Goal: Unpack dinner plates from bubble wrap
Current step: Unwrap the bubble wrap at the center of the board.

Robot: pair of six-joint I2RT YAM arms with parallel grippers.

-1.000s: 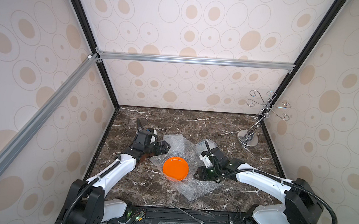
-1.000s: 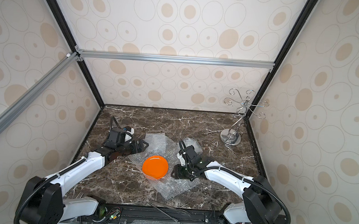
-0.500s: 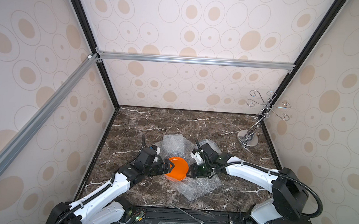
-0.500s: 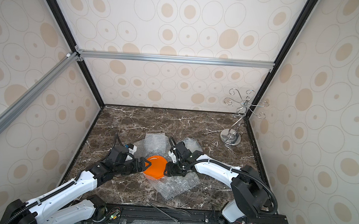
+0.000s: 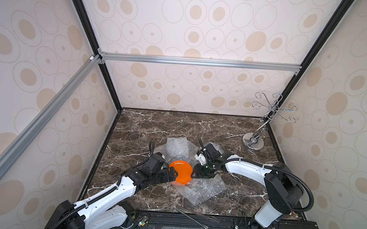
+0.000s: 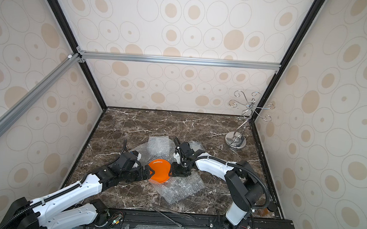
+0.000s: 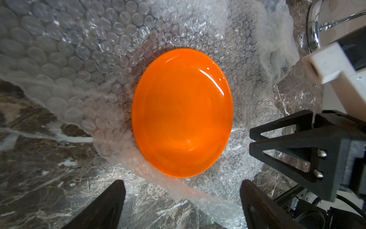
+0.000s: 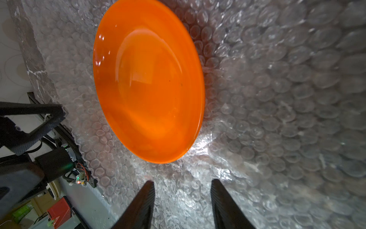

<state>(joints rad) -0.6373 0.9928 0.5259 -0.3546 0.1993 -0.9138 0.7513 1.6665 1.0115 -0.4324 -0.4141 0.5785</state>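
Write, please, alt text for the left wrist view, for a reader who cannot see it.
An orange plate lies uncovered on spread-out bubble wrap over a dark marble table. The left gripper is open just short of the plate's edge, and the right gripper is close beside the plate.

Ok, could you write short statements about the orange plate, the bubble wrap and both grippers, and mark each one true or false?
1. The orange plate lies uncovered on the bubble wrap. True.
2. The left gripper is shut on the plate. False: its jaws are open and hold nothing.
3. The right gripper is open, on the plate's side opposite the left gripper. True.
4. The wire stand lies tipped over. False: it stands upright.
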